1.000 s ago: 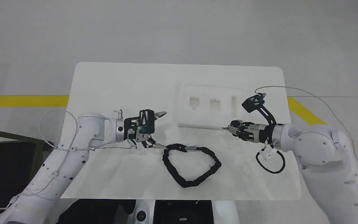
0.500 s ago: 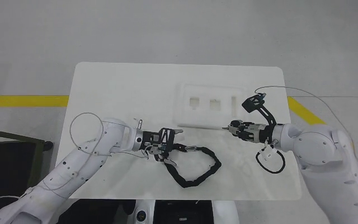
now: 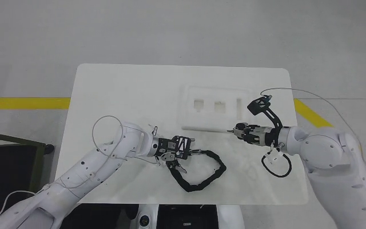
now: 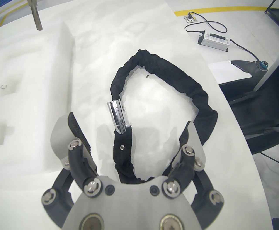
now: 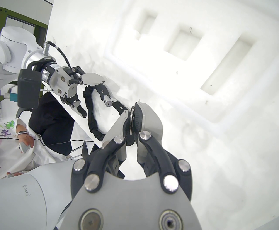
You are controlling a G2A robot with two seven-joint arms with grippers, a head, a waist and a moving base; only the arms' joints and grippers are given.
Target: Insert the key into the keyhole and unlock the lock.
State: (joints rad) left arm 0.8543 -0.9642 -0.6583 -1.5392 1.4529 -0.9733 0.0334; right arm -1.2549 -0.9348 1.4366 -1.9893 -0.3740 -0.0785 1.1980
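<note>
On the table [image 3: 114, 91], just off the near long side of the foam tray [image 3: 274, 110], lies the looped chain lock [image 3: 197, 184]. My left pincer [image 4: 128, 128], the nearer of my 2, stands spread wide astride its chrome cylinder [image 4: 117, 118], not closed on it. My right pincer [image 5: 131, 115], hard by that same tray side, is clamped on the key [image 4: 36, 18]. The cylinder's long axis runs along the tray side, its keyhole [image 5: 107, 104] facing the key, so I reckon steadying comes first

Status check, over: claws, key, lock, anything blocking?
Left claw open, straddling chain lock at chrome cylinder. Right claw shut on key. Foam tray beside key's path.
</note>
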